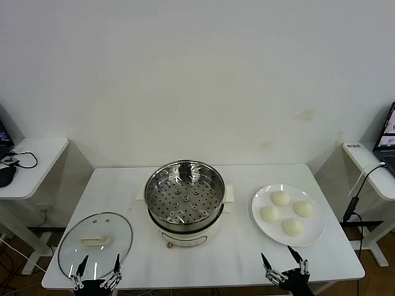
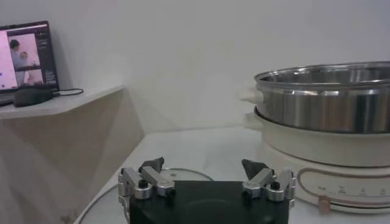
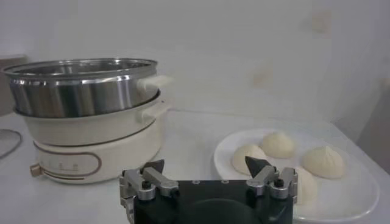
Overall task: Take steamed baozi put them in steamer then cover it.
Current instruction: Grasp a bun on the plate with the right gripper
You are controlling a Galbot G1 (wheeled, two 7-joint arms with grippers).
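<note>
Several cream-white baozi (image 1: 286,213) lie on a flat white plate (image 1: 315,234) at the table's right; they also show in the right wrist view (image 3: 278,145). The steel steamer (image 1: 184,196) with its perforated tray stands uncovered at the table's middle on a white base, and shows in the left wrist view (image 2: 326,103) and the right wrist view (image 3: 85,91). The glass cover (image 1: 95,239) with a cream handle lies flat at the table's front left. My left gripper (image 1: 97,266) is open and empty at the cover's near edge. My right gripper (image 1: 283,258) is open and empty just in front of the plate.
White side tables stand left (image 1: 31,161) and right (image 1: 370,166) of the work table, with cables and a laptop (image 1: 386,137). A screen (image 2: 25,58) sits on the left side table. A white wall is behind.
</note>
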